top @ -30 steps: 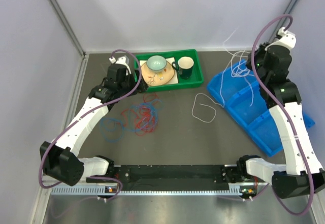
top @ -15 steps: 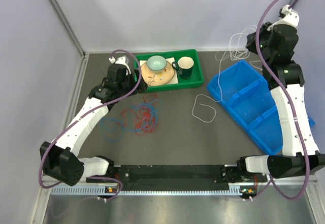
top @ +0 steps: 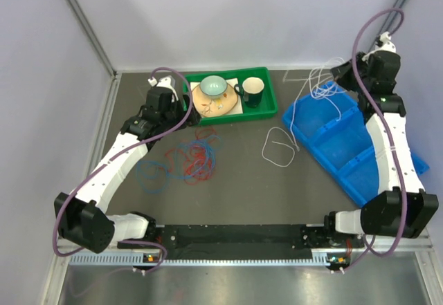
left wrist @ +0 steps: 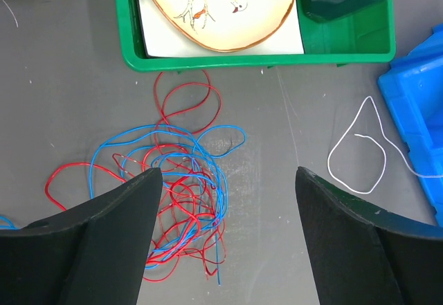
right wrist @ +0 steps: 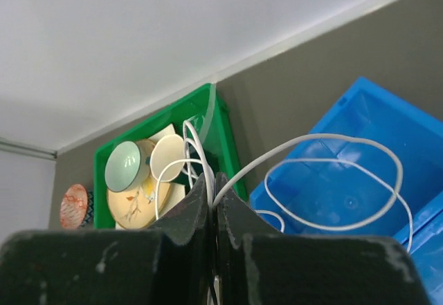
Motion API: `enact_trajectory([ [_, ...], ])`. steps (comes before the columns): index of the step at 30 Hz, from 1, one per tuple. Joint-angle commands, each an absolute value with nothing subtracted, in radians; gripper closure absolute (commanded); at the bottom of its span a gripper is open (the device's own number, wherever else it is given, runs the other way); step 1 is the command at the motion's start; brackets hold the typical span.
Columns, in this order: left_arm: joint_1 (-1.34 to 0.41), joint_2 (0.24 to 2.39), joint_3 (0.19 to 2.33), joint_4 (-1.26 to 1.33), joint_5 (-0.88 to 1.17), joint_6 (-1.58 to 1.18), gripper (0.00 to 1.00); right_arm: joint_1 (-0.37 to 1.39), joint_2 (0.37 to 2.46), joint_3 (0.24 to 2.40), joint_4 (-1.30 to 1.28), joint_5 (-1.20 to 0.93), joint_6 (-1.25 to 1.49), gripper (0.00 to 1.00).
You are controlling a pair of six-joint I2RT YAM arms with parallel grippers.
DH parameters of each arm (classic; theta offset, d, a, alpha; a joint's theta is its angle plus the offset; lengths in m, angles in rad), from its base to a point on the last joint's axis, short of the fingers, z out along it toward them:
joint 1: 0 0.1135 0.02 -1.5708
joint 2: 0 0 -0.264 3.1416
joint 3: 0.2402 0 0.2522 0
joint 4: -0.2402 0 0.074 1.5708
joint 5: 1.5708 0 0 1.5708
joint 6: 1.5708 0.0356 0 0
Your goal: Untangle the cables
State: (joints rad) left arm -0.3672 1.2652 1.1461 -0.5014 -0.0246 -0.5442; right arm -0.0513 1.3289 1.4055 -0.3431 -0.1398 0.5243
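While the right gripper (right wrist: 213, 180) has its jaws pinched tight on the white cable (right wrist: 311, 137), treat this as a carry and not a tug. The wire is very thin, so it seems likely to slip through the pinch if it is jerked. Its loops hang from the fingertips over the far end of the blue bin (top: 346, 160). From there a strand runs across the bin's left wall to one loose loop lying on the table, between the bin and the red and blue cables (left wrist: 183, 180).

That loop looks free of the other two and lies well apart from them. The likelier snag is the bin wall, so draw the strand up and over it slowly, and watch that the tail follows without whipping left toward the tangle.

Your right arm stands tall along the right side, stretched to the far right corner, with the wrist high above the bin and the fingers aimed left and far.

The left arm reaches from its near-left base with the elbow bent, and its wrist stops just short of the green tray (top: 235, 118). The left gripper (left wrist: 228, 172) points down with its jaws wide apart and empty, hovering over the red-and-blue tangle — leave it there until the white tail is clear.
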Motion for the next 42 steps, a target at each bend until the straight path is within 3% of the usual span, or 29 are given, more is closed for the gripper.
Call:
enact_trajectory([
  [1,-0.362,1.246,1.169,-0.483,-0.034,-0.537,0.17,-0.149,1.313,1.371,-0.203,-0.336,0.632,1.00],
  [28,-0.362,1.243,1.172,-0.479,-0.026,-0.543,0.18,-0.187,1.138,1.489,-0.273,-0.270,0.607,1.00],
  [42,-0.362,1.233,1.160,-0.483,-0.026,-0.546,0.18,-0.189,1.236,1.534,-0.245,-0.354,0.615,1.00],
])
